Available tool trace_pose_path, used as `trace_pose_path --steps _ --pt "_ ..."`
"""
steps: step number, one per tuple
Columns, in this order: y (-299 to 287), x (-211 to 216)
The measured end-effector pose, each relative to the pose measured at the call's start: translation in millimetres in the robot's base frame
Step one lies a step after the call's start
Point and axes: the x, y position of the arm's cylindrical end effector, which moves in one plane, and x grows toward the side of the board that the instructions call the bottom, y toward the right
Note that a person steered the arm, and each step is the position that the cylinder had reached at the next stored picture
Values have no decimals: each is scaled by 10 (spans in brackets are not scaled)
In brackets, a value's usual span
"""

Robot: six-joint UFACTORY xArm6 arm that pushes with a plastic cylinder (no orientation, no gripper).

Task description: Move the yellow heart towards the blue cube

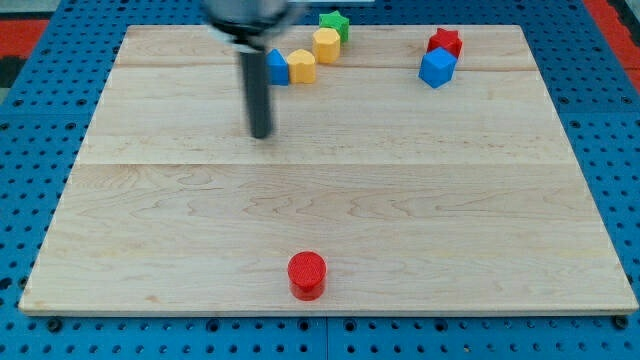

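Note:
Two yellow blocks sit near the view's top, left of centre. One [301, 66] is lower left and the other [326, 45] is upper right, and they touch. Which one is the heart I cannot tell. The blue cube [437, 68] lies at the top right, just below a red star [445, 42]. My tip [261, 134] is moving fast just over the board below and left of the yellow blocks, touching no block. The rod partly hides a second blue block [277, 67] that sits against the lower yellow block.
A green star [334, 22] lies at the board's top edge, just above the upper yellow block. A red cylinder [307, 274] stands near the bottom edge at centre. The wooden board [150, 250] lies on a blue pegboard.

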Motion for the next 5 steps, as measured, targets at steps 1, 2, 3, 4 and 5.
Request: trace_pose_path --steps 1,2,3,4,5 --pt "-386 -548" --pt "17 -882" --pt "472 -1082" --pt "853 -1111" --pt "1386 -1111"
